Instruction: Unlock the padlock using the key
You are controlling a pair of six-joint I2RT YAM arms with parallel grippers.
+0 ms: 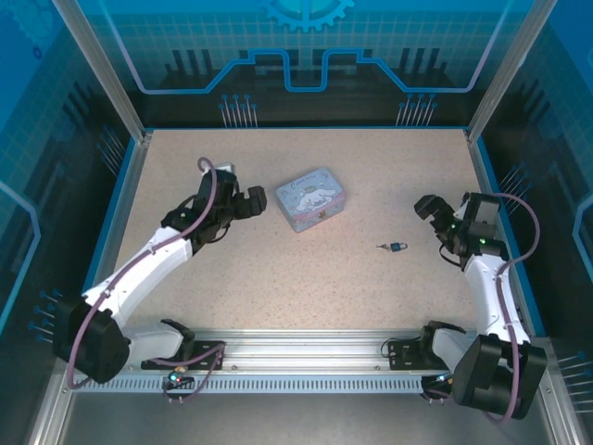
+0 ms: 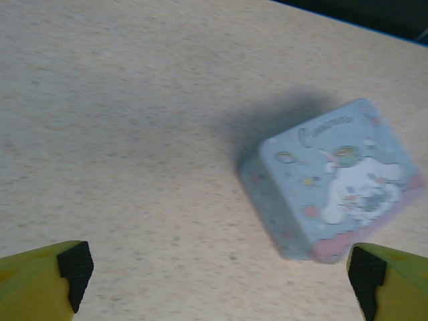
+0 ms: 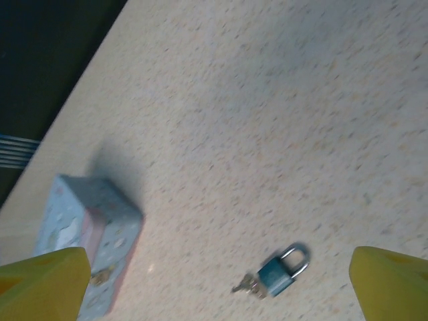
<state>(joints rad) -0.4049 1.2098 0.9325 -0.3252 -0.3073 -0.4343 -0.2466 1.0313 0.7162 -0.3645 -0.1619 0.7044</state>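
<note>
Left tool (image 2: pixel 219 271) and right tool (image 3: pixel 215 284) both gape empty above the table (image 3: pixel 301 134), so the step looks like reaching: next, pinch the key (image 3: pixel 245 286) touching the padlock (image 3: pixel 279 271) and turn it.

My two arms: white shells, black joints.
I see the left arm (image 1: pixel 148 264) and right arm (image 1: pixel 491 297) rise from black bases (image 1: pixel 93 338) on the slotted aluminium rail (image 1: pixel 306 357), a purplish cable (image 1: pixel 211 185) looping along each; farthest from the rail, the yellow fingers (image 2: pixel 33 281) carry black pads (image 2: pixel 75 269).
</note>
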